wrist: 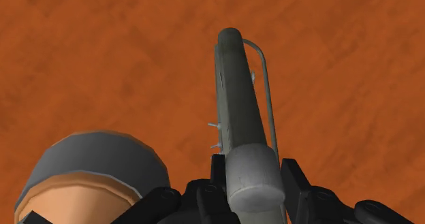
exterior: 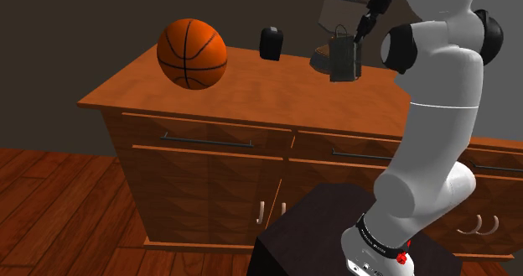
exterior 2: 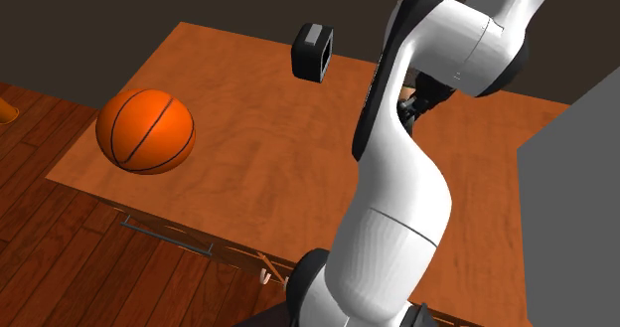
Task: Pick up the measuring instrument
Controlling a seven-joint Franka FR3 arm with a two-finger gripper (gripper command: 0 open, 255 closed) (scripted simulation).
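Now, measuring instrument point(exterior: 344, 60): a dark grey, slab-like body with a thin wire loop along one side. It hangs from the gripper over the cabinet top, well to the shoulder view's right of the basketball. In the wrist view it point(wrist: 238, 100) runs lengthwise away from the hand, its blunt grey end nearest the camera. Whether its far end touches the wood cannot be told.
Gripper point(exterior: 360, 36): all black, coming down onto the instrument's upper end. In the wrist view point(wrist: 253, 178) the two fingers point(wrist: 218, 171) press against either side of the grey end, clasping it.
Round dish point(exterior: 321, 60): grey-rimmed with an orange inside, just beside the instrument on the side toward the basketball; in the wrist view point(wrist: 88, 168) it sits close by the fingers.
Small black box point(exterior: 271, 44): upright near the back edge, between the basketball and the dish point(exterior 2: 313, 52).
Basketball point(exterior: 193, 53): orange with black seams, resting near one end of the top point(exterior 2: 145, 130).
Cabinet top point(exterior: 168, 94): reddish-brown wood, carrying the basketball and all else; drawers with a dark bar handle point(exterior: 205, 140) below.
Arm point(exterior: 436, 106): white, rising from the dark stand point(exterior: 310, 232).
Floor point(exterior: 50, 207): wooden planks.
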